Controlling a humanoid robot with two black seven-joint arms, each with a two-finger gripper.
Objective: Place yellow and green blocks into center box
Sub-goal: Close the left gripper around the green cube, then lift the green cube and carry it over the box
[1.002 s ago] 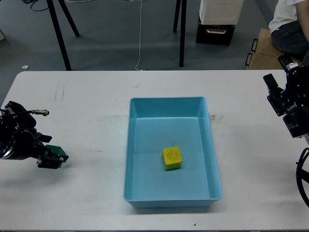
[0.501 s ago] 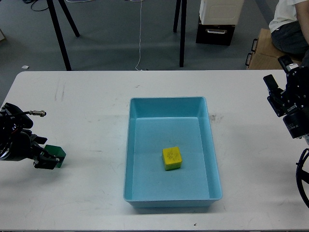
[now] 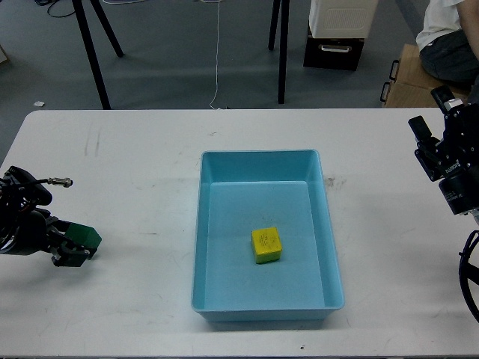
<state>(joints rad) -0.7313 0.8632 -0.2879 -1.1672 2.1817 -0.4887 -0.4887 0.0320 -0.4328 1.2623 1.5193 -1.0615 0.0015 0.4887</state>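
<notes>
So you are halfway through — the yellow block [image 3: 266,245] already lies inside the blue box [image 3: 217,299], a little toward its near end. Your left gripper [image 3: 72,250], far to the left of the box and low over the desk [image 3: 150,187], has its fingers closed on the green block [image 3: 82,238]. Next, you'd need to lift it and carry it rightward over the box rim before releasing. Your right gripper [image 3: 438,123] waits well to the right of the box — whether its fingers are open, I cannot tell.

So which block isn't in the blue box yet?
The green block. It sits out on the white table at the left gripper, while the yellow block already lies inside the blue box.
</notes>
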